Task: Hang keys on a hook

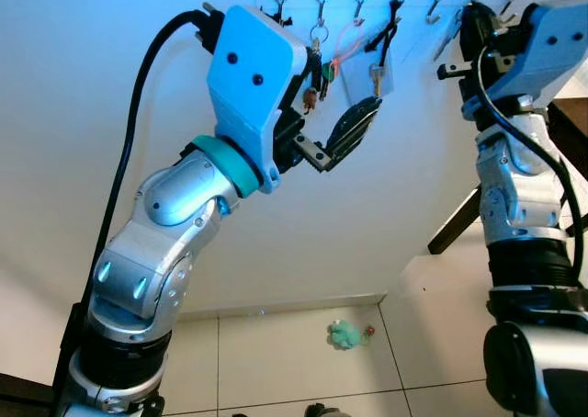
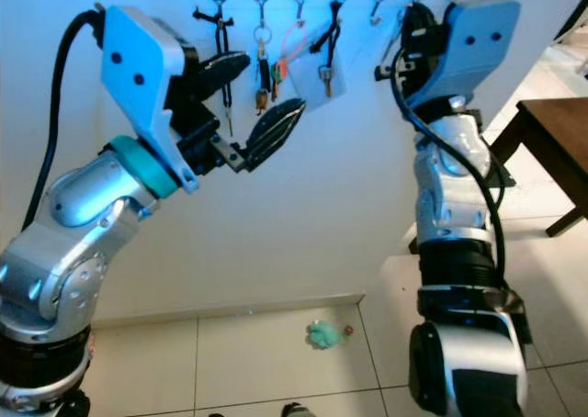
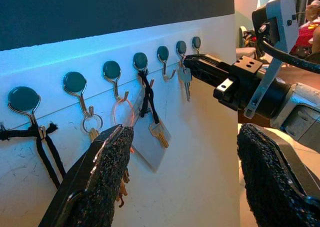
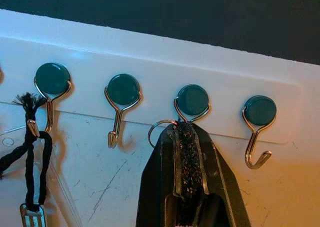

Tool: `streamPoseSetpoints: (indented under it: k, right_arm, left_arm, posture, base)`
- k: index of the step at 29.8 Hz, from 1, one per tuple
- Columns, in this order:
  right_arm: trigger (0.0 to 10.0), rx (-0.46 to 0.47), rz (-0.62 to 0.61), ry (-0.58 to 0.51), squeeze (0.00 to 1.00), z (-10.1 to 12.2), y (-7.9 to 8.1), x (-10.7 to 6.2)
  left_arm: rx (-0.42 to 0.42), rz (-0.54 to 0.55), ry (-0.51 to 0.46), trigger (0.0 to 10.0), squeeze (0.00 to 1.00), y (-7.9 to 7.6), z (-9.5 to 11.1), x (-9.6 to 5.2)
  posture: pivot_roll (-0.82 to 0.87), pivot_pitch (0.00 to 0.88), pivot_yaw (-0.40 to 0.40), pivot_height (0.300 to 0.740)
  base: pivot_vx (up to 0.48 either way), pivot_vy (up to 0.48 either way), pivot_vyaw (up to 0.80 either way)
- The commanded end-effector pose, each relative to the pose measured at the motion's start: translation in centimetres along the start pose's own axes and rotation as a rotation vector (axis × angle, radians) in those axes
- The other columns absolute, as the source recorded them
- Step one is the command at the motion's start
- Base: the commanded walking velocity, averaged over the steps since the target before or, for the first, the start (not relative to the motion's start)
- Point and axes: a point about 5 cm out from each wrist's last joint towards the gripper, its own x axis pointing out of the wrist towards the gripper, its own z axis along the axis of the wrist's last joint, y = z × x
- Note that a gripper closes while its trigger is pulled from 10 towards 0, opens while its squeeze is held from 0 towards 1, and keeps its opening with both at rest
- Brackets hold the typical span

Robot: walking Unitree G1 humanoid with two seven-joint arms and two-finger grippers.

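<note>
While the left gripper (image 2: 246, 100) gapes raised, the right gripper (image 4: 186, 137) pinches a key ring (image 4: 159, 129) at a hook (image 4: 192, 104).

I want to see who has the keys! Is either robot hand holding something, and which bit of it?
The right gripper pinches a silver key ring up at a hook; its keys dangle below. The left gripper is open and holds nothing.

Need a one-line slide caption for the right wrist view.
Right hand, fingers shut, brings a key ring up to a wall hook.
</note>
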Motion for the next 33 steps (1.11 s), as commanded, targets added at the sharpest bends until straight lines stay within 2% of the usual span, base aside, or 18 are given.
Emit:
streamPoseSetpoints:
  k: [1, 2, 4, 7, 9, 13, 18, 22, 33]
  right_arm:
    - [10.0, 0.002, 0.052, 0.084, 0.00, -1.7, 1.0, -0.6]
    - [10.0, 0.012, 0.050, 0.087, 0.00, -1.9, 1.0, -1.2]
    - [10.0, 0.012, 0.050, 0.087, 0.00, -1.9, 1.0, -1.2]
    - [10.0, 0.022, -0.003, 0.078, 0.00, -2.5, 0.6, -3.1]
    - [10.0, 0.022, -0.003, 0.078, 0.00, -2.5, 0.6, -3.1]
    - [10.0, 0.018, -0.059, 0.103, 0.00, -3.3, 0.1, -4.5]
    - [10.0, 0.017, -0.059, 0.107, 0.00, -3.4, 0.1, -4.5]
    - [10.0, 0.032, -0.042, 0.046, 0.00, -2.2, 0.4, -3.8]
    - [10.0, 0.046, -0.006, -0.019, 0.00, -1.0, 0.7, -3.5]
  left_arm:
    - [-0.003, -0.018, -0.015, 10.0, 0.00, -0.3, 0.3, 0.1]
    - [-0.004, -0.017, -0.013, 10.0, 0.00, -0.3, 0.3, 0.1]
    - [-0.004, -0.017, -0.013, 10.0, 0.00, -0.3, 0.3, 0.1]
    - [-0.007, -0.020, -0.009, 10.0, 0.00, -0.3, 0.3, 0.1]
    - [-0.007, -0.020, -0.009, 10.0, 0.00, -0.3, 0.3, 0.1]
    - [-0.013, -0.030, -0.007, 10.0, 0.00, -0.4, 0.2, 0.2]
    - [-0.014, -0.032, -0.007, 10.0, 0.00, -0.5, 0.2, 0.2]
    - [-0.013, -0.031, -0.006, 10.0, 0.00, -0.4, 0.2, 0.2]
    - [-0.012, -0.029, -0.006, 10.0, 0.00, -0.4, 0.2, 0.2]
  posture:
    - [-0.09, 0.146, 0.053, 0.740]
    - [-0.09, 0.153, 0.053, 0.740]
    - [-0.09, 0.153, 0.053, 0.740]
    - [-0.09, 0.160, 0.062, 0.740]
    - [-0.09, 0.160, 0.062, 0.740]
    - [-0.10, 0.163, 0.068, 0.740]
    - [-0.10, 0.163, 0.068, 0.740]
    - [-0.09, 0.161, 0.069, 0.740]
    - [-0.09, 0.162, 0.067, 0.740]
  base:
    - [0.000, 0.000, 0.00]
    - [0.000, 0.000, 0.00]
    - [0.000, 0.000, 0.00]
    - [0.000, 0.000, 0.00]
    - [0.000, 0.000, 0.00]
    - [0.000, 0.000, 0.00]
    - [0.000, 0.000, 0.00]
    - [0.000, 0.000, 0.00]
    - [0.000, 0.000, 0.00]
